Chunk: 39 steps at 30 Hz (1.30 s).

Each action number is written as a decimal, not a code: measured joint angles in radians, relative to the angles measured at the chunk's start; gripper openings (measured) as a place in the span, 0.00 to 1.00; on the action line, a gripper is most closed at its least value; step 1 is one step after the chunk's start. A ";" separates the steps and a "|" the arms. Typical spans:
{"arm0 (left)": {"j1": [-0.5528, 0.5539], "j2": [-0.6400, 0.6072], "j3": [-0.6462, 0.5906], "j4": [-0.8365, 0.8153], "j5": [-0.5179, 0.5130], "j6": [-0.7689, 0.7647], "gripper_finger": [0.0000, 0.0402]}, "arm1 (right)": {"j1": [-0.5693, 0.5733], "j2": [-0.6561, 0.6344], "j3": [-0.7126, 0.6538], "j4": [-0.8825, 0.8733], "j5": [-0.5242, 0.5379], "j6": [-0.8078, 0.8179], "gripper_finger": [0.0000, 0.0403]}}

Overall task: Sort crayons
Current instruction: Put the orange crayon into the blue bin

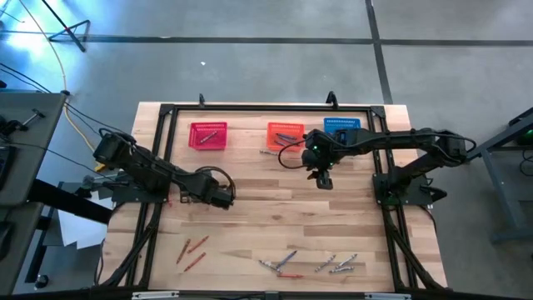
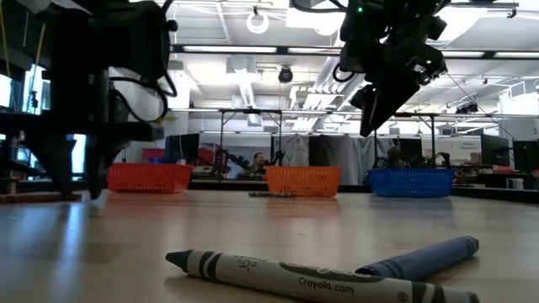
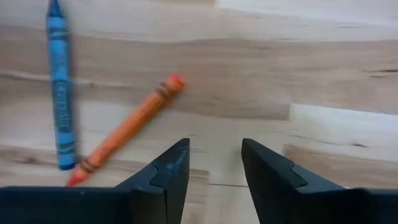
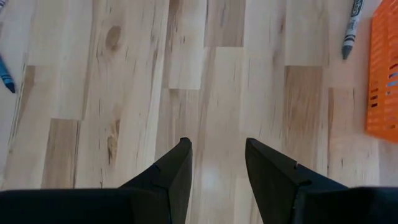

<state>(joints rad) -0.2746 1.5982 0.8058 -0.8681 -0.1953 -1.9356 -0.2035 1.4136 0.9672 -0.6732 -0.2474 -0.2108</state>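
Observation:
My left gripper [image 3: 214, 168] points down close over the wood at the table's left middle [image 1: 223, 197]. It is open, with nothing between its fingers. An orange crayon [image 3: 127, 127] and a blue crayon [image 3: 59, 93] lie flat on the wood just beyond it, their near ends close together. My right gripper [image 4: 217, 168] hangs open above bare wood in front of the orange basket [image 1: 285, 135]. A grey crayon [image 4: 351, 28] lies beside that basket. More crayons lie near the front edge: red ones [image 1: 191, 250] and grey and bluish ones [image 1: 283, 262].
A red basket [image 1: 208, 135], the orange basket and a blue basket [image 1: 341, 127] stand in a row at the far edge. In the low view a grey crayon [image 2: 295, 273] and a bluish crayon [image 2: 421, 261] lie crossed close to the camera. A black frame rail [image 1: 250, 107] borders the table.

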 joint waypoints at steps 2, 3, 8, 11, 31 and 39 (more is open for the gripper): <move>0.000 -0.007 0.002 -0.035 -0.002 0.028 0.35 | 0.000 0.000 0.000 0.000 0.000 0.000 0.35; 0.000 -0.007 0.002 -0.037 -0.002 0.041 0.35 | 0.000 0.000 0.000 0.000 0.000 0.000 0.35; 0.000 -0.011 0.003 -0.132 0.006 0.089 0.35 | 0.000 0.000 0.000 0.000 -0.008 0.000 0.35; 0.000 -0.014 0.004 -0.188 0.024 0.094 0.35 | 0.000 0.000 0.000 0.001 -0.014 0.000 0.35; 0.034 -0.021 -0.098 -0.061 0.171 0.425 0.35 | 0.001 0.000 0.000 0.004 -0.016 0.000 0.35; 0.095 -0.019 -0.111 -0.014 0.246 0.615 0.31 | 0.001 0.000 0.000 0.005 -0.019 0.011 0.35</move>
<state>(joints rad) -0.1798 1.5791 0.6945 -0.8818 0.0506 -1.3204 -0.2024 1.4136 0.9672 -0.6686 -0.2660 -0.1998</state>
